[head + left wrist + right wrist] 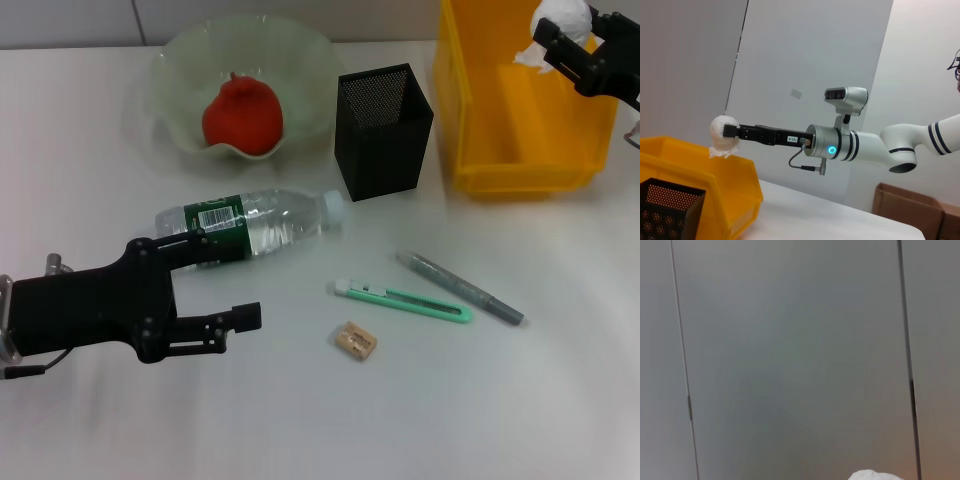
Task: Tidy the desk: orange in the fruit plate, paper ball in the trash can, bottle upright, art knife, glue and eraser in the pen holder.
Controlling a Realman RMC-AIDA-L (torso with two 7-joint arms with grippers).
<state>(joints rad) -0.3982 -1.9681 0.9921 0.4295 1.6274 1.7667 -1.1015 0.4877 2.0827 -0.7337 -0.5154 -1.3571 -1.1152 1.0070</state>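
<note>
A white table seen from above, described from the left edge across to the right.

At the near left, the left end effector hovers low over the table, its two black fingers spread apart with nothing between them. One finger lies over the green label of the bottle, which rests on its side just beyond, white cap pointing right.

Behind the bottle, at the far left of the table, sits the fruit plate, a pale green bowl with a wavy rim. The orange is inside it.

To the right of the plate stands the pen holder, a black mesh cup, upright, with nothing visible inside.

In front of the pen holder, three small things lie loose on the table. The eraser is nearest the viewer. Just beyond it lies the art knife, green, white tip pointing left. The glue, a grey stick, lies just beside the knife on its right, roughly parallel with it.

At the far right stands the trash can, a yellow bin. Above its right rear corner, the right end effector is pinching the paper ball, holding it in the air over the open bin. The left wrist view shows the same ball gripped at the end of the outstretched arm, above the bin's rim.
</note>
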